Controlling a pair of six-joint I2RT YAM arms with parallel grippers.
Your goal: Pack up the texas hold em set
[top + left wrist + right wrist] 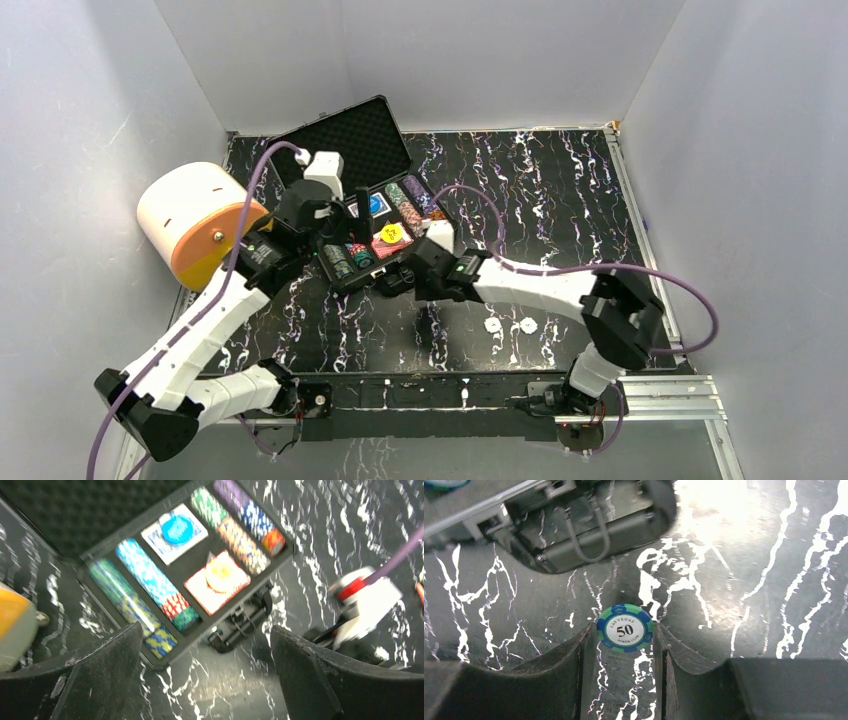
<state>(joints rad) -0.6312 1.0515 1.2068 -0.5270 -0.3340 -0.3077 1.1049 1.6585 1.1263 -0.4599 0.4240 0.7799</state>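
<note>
Seen from above, a white-and-orange cylinder [200,222] lies at the far left of a black, white-veined worktop [560,200]. Just right of it the left tool [345,222] hovers over an open black hard case [345,280], its two dark fingers [100,675] spread wide and holding nothing. The case sits left of centre, with its foam-lined lid [350,140] tipped back toward the far wall. Inside, rows of chips [150,582] lie on edge in channels at each side. Between the rows are a white card deck [195,535] and a red deck topped by the yellow button [220,575]. In front of the case's near wall, beside its carry handle [584,535], the right tool [624,630] is low over the worktop. It pinches a green-and-blue poker chip [625,628] marked 50 by its edges, the face turned up to the wrist camera. Further right, two small pale discs [509,325], possibly loose chips, lie apart on the worktop. The step in hand appears to be carrying this chip into the case. To do it well, the right tool should lift clear of the handle and case wall. It should then turn the chip on edge to match a row with room, and let go only once the chip is seated in the channel.
</note>
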